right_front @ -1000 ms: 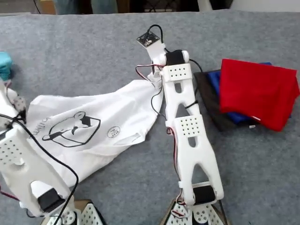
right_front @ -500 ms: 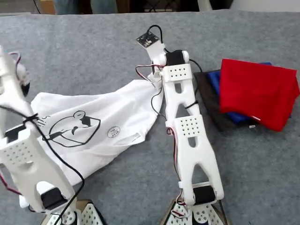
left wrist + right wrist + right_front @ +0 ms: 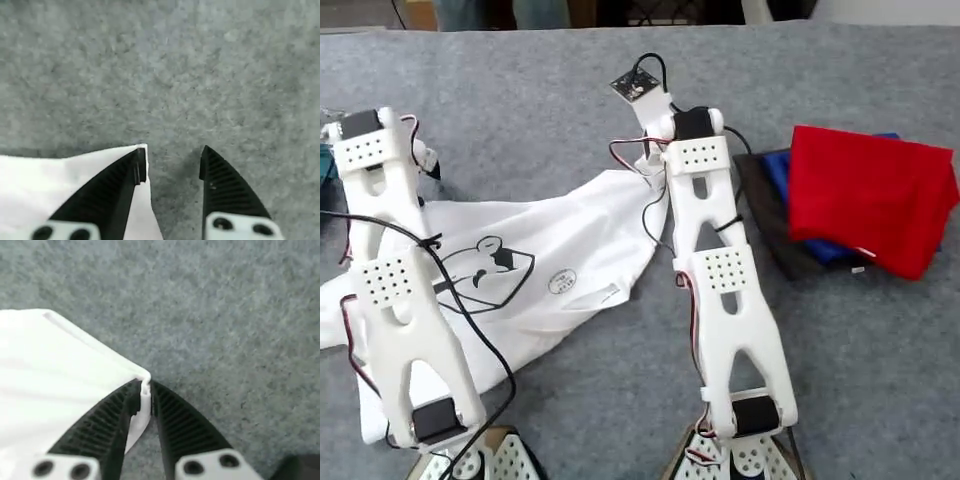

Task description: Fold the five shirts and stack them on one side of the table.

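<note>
Right gripper [image 3: 145, 390] pinches the white shirt [image 3: 560, 250] at one o'clock; left gripper [image 3: 172, 165], open at ten o'clock, should straddle that corner before closing.

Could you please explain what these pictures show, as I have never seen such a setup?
These are two small white robot arms at a grey-covered table. One picture looks down from above; the other two come from a camera on each arm's wrist. A crumpled white shirt lies on the table, and a folded red shirt tops a blue shirt and a dark garment beside the right arm. The right pincer is shut on a corner of the white shirt; the left pincer is open over another corner, holding nothing.
</note>
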